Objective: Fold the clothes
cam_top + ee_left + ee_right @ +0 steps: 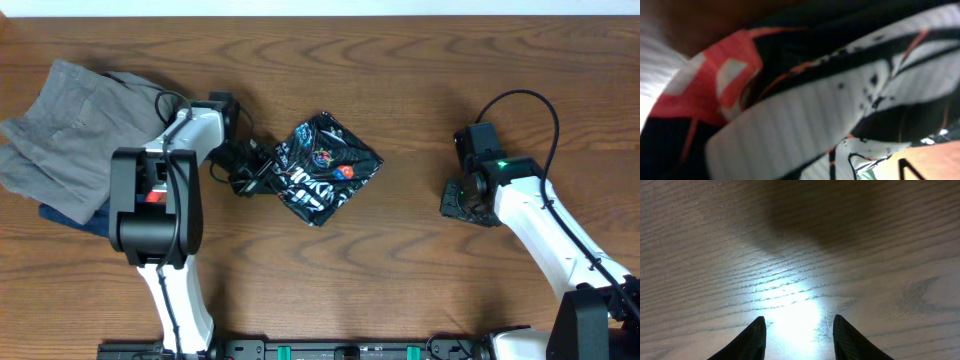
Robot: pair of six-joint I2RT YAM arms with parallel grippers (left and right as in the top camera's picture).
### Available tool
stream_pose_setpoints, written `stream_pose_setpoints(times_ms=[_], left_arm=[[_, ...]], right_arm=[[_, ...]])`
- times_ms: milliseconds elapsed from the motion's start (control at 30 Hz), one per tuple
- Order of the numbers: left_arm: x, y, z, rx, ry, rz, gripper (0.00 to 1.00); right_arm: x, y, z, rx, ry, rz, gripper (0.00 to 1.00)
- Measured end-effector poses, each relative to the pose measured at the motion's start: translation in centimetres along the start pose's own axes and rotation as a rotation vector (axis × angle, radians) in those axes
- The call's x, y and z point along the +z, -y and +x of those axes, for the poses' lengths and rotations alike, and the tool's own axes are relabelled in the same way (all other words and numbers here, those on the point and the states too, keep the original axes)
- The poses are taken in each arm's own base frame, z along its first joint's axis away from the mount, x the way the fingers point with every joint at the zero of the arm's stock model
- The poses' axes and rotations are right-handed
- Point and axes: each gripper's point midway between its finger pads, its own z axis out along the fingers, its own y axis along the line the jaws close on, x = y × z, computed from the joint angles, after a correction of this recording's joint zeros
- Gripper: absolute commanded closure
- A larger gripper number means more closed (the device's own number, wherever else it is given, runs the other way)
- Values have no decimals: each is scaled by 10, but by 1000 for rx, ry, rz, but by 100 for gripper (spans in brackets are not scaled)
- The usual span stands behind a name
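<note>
The black shiny jersey, with orange lines, white lettering and a round badge, lies folded into a compact bundle at the table's middle. My left gripper is at the bundle's left edge and touches it. The left wrist view is filled with blurred jersey fabric pressed close to the camera. It hides the fingers, so I cannot tell whether they are open or shut. My right gripper is far to the right of the jersey. Its fingers are open and empty just above bare wood.
A plain grey garment lies at the far left of the wooden table. A navy garment pokes out beneath it. The left arm's elbow is beside them.
</note>
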Motion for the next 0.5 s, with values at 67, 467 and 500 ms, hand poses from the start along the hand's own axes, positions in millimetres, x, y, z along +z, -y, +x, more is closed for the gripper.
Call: stream_pose_setpoints(times_ms=[67,467,500], left_arm=[[6,4,7,-25,-14,-9,92],[34,3,54,-37,-104,-134,60],[34,1,57,-43,-112,-145,60]], right_arm=[[0,0,0,0,0,0,58],[0,-1,-1,1,4,-2,58],[0,-1,-1,1,6,-3,58]])
